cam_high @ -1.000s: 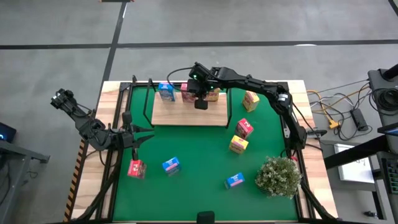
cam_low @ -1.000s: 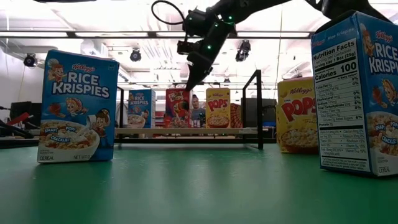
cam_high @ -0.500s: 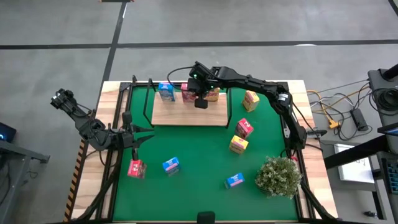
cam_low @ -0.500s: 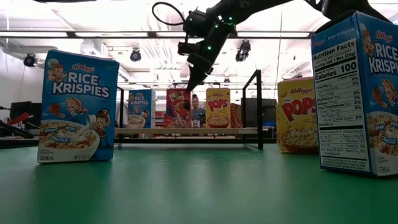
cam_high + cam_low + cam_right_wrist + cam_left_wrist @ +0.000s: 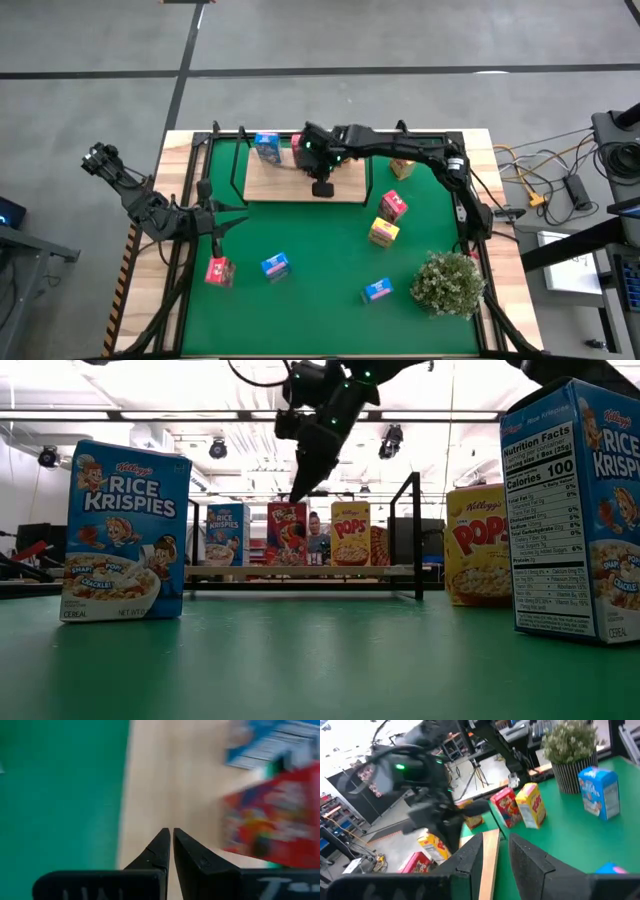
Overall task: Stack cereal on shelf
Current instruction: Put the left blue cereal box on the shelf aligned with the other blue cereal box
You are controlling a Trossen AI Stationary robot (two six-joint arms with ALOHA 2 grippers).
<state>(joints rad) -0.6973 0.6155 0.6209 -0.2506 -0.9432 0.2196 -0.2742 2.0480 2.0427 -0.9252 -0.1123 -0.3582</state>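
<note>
The shelf [image 5: 305, 178] is a flat rectangular board of pale, smooth wood framed by thin black metal posts, standing at the far side of the green mat [image 5: 320, 290] that covers the tabletop [image 5: 178, 150]. On it, along its far edge, stand small glossy printed cartons: a blue Rice Krispies box [image 5: 266, 146], a red box [image 5: 287, 533] beside it, and a yellow Pops box [image 5: 350, 533]. Six more cartons sit off the shelf on the mat: two yellow, two red, two blue. A bushy green plant [image 5: 448, 283] stands at the near right. The right gripper [image 5: 322, 188] hangs above the shelf's near edge, its jaws closed together and empty. The left gripper [image 5: 228, 221] waits at the mat's left side, its jaws narrowly apart, holding nothing.
</note>
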